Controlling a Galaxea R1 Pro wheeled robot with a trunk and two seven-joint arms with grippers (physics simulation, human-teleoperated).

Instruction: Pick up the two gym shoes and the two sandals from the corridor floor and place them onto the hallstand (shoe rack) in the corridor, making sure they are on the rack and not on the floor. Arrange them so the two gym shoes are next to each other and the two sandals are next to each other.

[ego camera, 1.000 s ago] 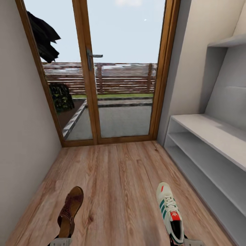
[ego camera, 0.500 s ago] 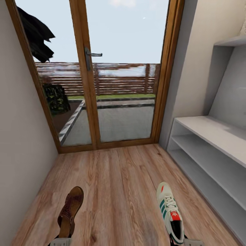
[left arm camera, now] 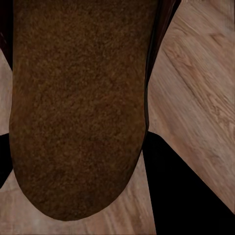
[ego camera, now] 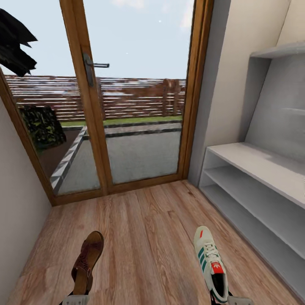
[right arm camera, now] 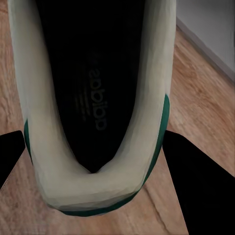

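Observation:
A brown sandal (ego camera: pixel 87 260) hangs toe-forward over the corridor floor (ego camera: pixel 144 220) at the lower left of the head view, with my left gripper (ego camera: pixel 75 300) shut on its heel end. Its sole (left arm camera: pixel 78 107) sits between dark fingers (left arm camera: pixel 181 186) in the left wrist view. A white gym shoe (ego camera: pixel 210 262) with green stripes hangs at the lower right, my right gripper (ego camera: pixel 231 300) shut on its heel. The right wrist view looks into its black opening (right arm camera: pixel 98 98) between black fingers (right arm camera: pixel 200 181). The hallstand (ego camera: pixel 254 163) stands along the right wall, its bench top and shelves bare.
A wood-framed glass door (ego camera: pixel 93 127) with a dark handle (ego camera: pixel 91 67) closes the corridor's far end. A plain wall (ego camera: pixel 17 203) runs along the left. Wood planks stretch between that wall and the rack.
The whole picture has shifted, with the door now further left, so the camera has turned. The sandal and the gym shoe keep their places in the grippers.

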